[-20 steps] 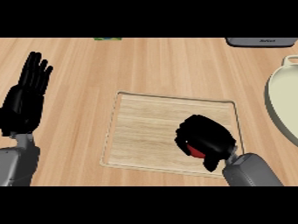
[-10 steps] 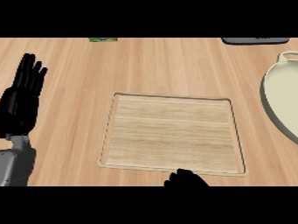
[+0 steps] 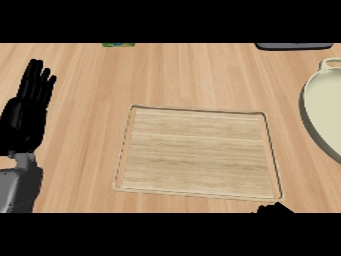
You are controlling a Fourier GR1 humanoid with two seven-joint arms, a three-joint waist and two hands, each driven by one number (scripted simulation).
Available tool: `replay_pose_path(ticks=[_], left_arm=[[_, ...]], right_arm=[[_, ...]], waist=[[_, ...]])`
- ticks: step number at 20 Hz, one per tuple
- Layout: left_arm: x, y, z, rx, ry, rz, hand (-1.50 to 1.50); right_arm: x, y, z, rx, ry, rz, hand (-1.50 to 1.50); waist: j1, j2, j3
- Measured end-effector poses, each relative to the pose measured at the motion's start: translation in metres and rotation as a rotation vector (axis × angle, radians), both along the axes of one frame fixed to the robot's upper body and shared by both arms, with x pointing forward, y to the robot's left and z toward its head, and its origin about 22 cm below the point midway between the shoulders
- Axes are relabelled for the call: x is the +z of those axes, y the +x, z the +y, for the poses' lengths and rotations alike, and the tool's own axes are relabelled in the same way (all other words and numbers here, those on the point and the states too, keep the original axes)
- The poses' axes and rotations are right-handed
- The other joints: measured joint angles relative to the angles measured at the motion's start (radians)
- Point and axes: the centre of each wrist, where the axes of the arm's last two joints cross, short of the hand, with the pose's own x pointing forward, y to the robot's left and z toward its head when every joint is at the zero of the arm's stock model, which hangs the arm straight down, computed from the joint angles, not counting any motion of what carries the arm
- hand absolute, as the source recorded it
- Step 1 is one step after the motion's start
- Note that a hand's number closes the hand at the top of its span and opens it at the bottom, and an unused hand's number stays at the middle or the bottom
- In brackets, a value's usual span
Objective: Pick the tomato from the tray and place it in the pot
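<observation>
tomato: not visible anywhere in the head view; its look, colour and place can't be told from here.
tray [image 3: 199,116]: light wood, squarish with rounded corners and a low raised rim, grain running left to right; sits mid-counter and shows only its bare wooden floor.
pot [image 3: 322,107]: pale cream, at the right edge, cut off by the view's border; curved rim and a small loop handle at its top end; inside looks plain cream. Sits apart from the tray, a strip of counter between them.
right hand [image 3: 275,208]: only a small black tip shows at the bottom edge, just below the tray's near right corner; can't tell if the fingers are curled or straight, or whether they hold anything.
left hand [image 3: 27,115]: black, at the left side, fingers straight, together and pointing up, thumb sticking out to the left; holds nothing, resting well clear of the tray. Grey forearm below it at the lower left corner.
counter [image 3: 188,75]: warm wood planks, grain front to back, fills the whole view.
far edge: a small green thing [image 3: 119,45] at top centre-left and a dark grey flat thing [image 3: 294,46] at top right, both cut off, too little showing to name.
room: nothing beyond the counter top shows.
</observation>
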Motion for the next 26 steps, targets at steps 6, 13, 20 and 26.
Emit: replay_pose_path(ticks=[6, 13, 20, 26], left_arm=[[0.002, 0.000, -0.003, -0.009, -0.001, -0.009, 0.00], [-0.001, 0.000, -0.006, -0.020, -0.006, -0.011, 0.00], [-0.003, 0.001, -0.003, -0.018, -0.011, -0.010, 0.00], [0.005, 0.006, -0.004, -0.023, -0.008, -0.014, 0.00]], right_arm=[[0.017, 0.010, -0.029, -0.215, 0.003, -0.148, 1.50], [0.025, 0.029, -0.072, -0.419, -0.099, -0.202, 1.50], [0.031, 0.055, -0.134, -0.469, -0.022, -0.161, 1.50], [0.041, 0.086, -0.222, -0.467, 0.091, -0.145, 1.50]], waist=[[0.013, 0.004, 0.001], [0.018, 0.009, 0.002], [0.016, 0.008, 0.004], [0.024, 0.008, 0.003]])
